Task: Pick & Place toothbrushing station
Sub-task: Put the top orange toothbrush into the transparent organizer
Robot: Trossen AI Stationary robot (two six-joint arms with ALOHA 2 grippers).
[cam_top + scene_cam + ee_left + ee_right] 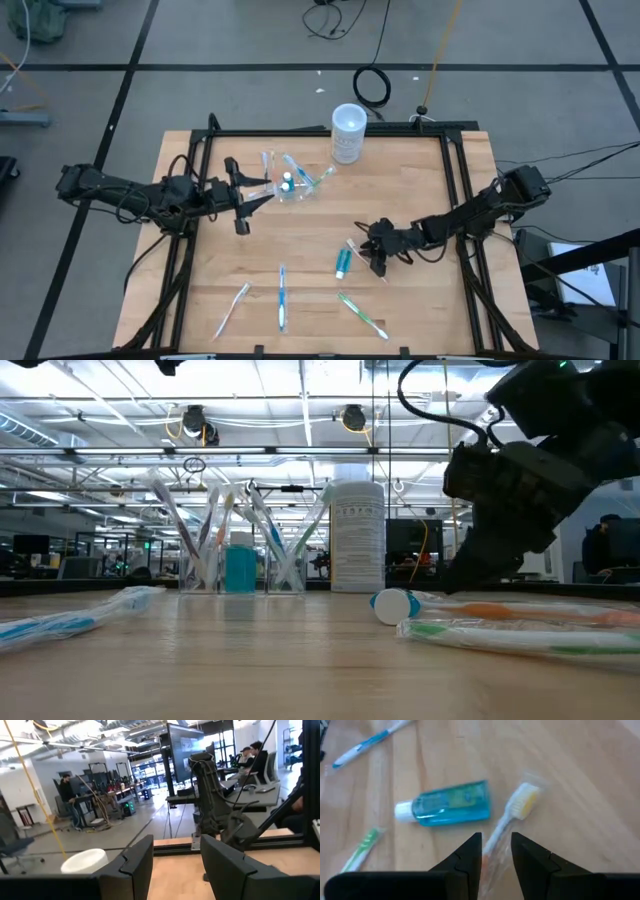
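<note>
The clear tray [297, 192] stands at the table's far middle with several toothbrushes and a small blue bottle in it; it also shows in the low view [205, 582]. My left gripper [262, 193] is open, level, just left of the tray and touching nothing. My right gripper [375, 255] is low over the table's right middle, part open around an orange-handled toothbrush in a clear wrapper [355, 248], which lies beside a blue mouthwash bottle [342, 263]. The white canister [347, 133] stands upright behind the tray. My right gripper has its two fingers apart on either side of the wrapped toothbrush's handle [495, 839], a short way below the bristle head [524, 801]. The fingers come slanting down from the table's right side and lie across the handle. The toothbrush lies flat on the table [520, 610].
Three more wrapped toothbrushes lie near the front edge: a blue one [282, 298], a white one [232, 310] and a green one [362, 315]. A black frame rail [330, 131] runs around the tabletop. People sit at desks in the room beyond [250, 757].
</note>
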